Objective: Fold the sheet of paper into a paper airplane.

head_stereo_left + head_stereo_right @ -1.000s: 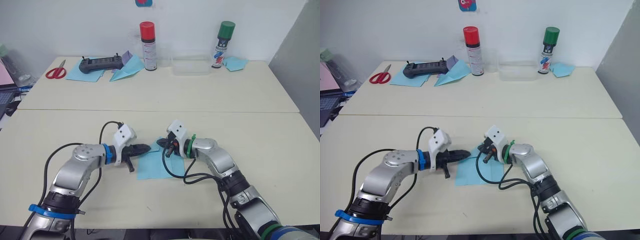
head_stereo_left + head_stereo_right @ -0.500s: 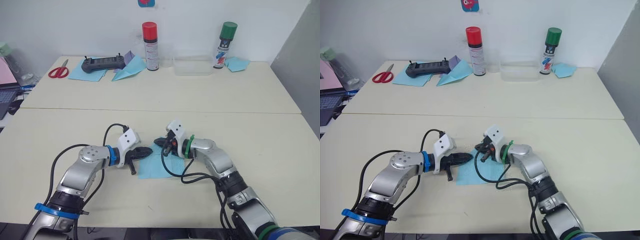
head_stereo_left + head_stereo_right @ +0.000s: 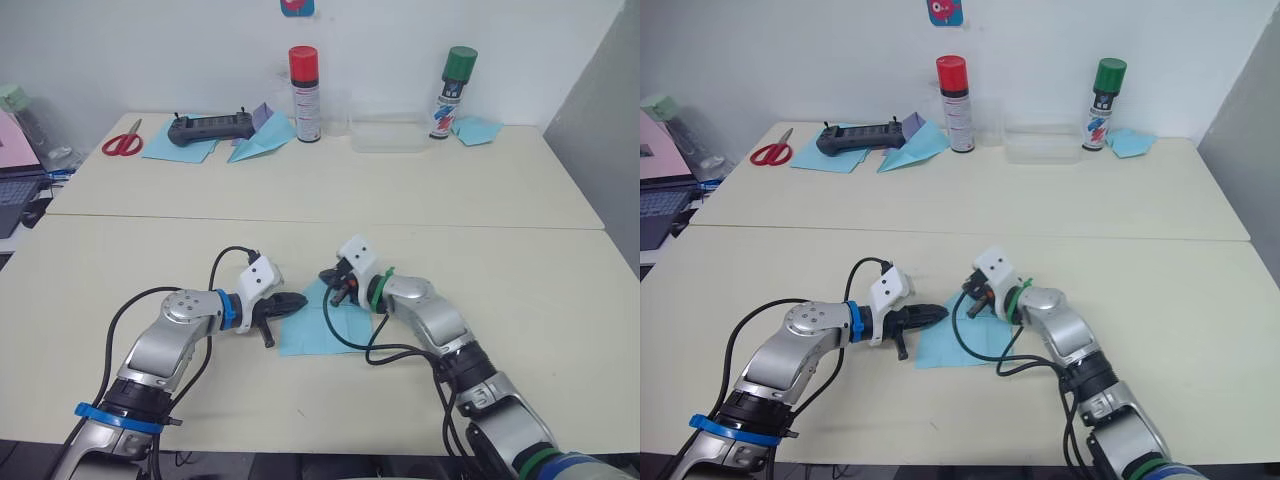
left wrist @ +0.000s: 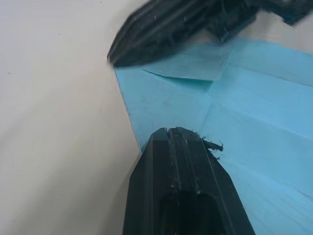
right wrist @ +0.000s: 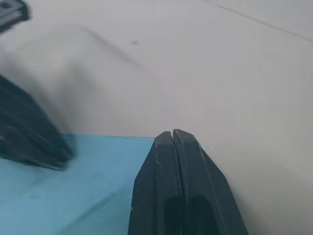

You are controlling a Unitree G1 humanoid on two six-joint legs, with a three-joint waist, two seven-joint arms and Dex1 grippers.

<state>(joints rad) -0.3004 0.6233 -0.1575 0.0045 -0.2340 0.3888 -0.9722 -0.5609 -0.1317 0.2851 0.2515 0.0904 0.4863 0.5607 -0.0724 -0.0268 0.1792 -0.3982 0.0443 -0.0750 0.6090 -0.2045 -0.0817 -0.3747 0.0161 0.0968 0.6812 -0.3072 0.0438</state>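
The light-blue sheet of paper (image 3: 322,328) lies flat on the near table, with a small corner flap (image 4: 195,66) folded over at its far left corner. My left gripper (image 3: 301,300) is shut, and its tip rests on the sheet's left edge (image 4: 168,130). Coming from the right, my right gripper (image 3: 326,277) is also shut, its tip (image 5: 172,132) over the sheet's far edge by the folded corner. The two tips point at each other, a short gap apart. I cannot tell whether either one pinches the paper.
On the far table stand a red-capped spray can (image 3: 304,80), a green-capped can (image 3: 459,92) and a clear container (image 3: 385,135). A black controller (image 3: 205,127) on blue sheets, a blue dart-shaped plane (image 3: 255,145), red scissors (image 3: 122,142) and folded blue paper (image 3: 477,128) lie there too.
The whole view has shifted slightly. Both grippers remain shut at the sheet's far left corner, and the right tip has edged a little away from the left one.
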